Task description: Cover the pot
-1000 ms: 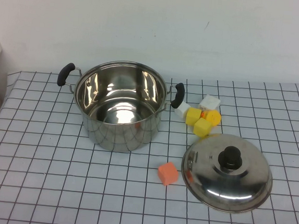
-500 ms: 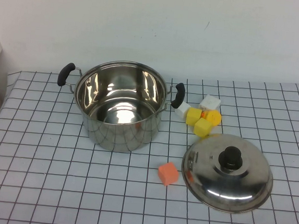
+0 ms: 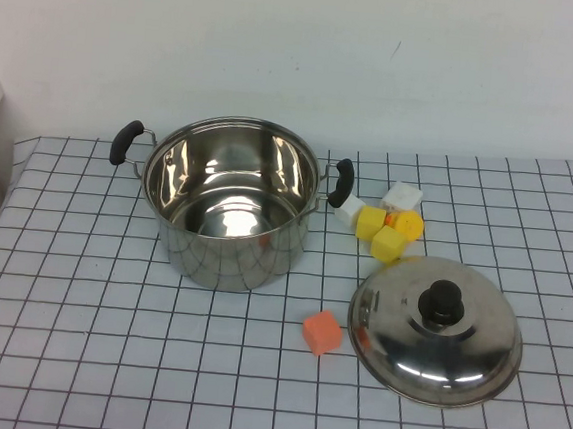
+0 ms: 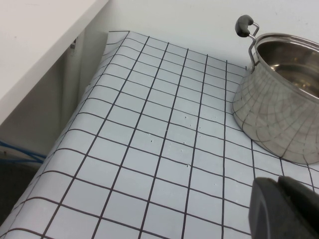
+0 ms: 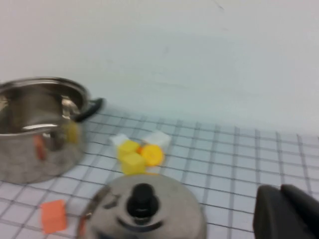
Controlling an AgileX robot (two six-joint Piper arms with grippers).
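High view: stainless-steel stockpot (image 3: 229,202) standing open and empty at far left-centre of the checked tablecloth (image 3: 75,337), black side handles pointing left and right. Domed steel lid (image 3: 435,330) lying knob-up to the near right, well apart from the pot. Orange cube (image 3: 322,332) sitting just beside the lid's left edge. Cluster of yellow blocks (image 3: 385,233) and a white block (image 3: 401,196) lying between the pot's right handle and the lid's far edge. Neither arm showing here; no gripper over the table.

Left wrist view: left gripper (image 4: 286,209) showing only as a dark finger edge at the frame corner, hanging above bare cloth on the pot's left side. Jaw state shut, holding nothing. Pot wall and one handle showing, nothing touching them.

Right wrist view: right gripper (image 5: 286,214) likewise showing only as a dark edge, hovering near and to the right of the lid, not touching it. Jaw state shut, holding nothing. Lid's black knob (image 5: 143,199) facing up and unobstructed.

Judgement: opening step, reaching for the lid, just begun. Next move calling for the right gripper closing on the knob, lifting clear of the blocks, carrying left and centring over the rim.

No brands, labels or legible writing showing anywhere.
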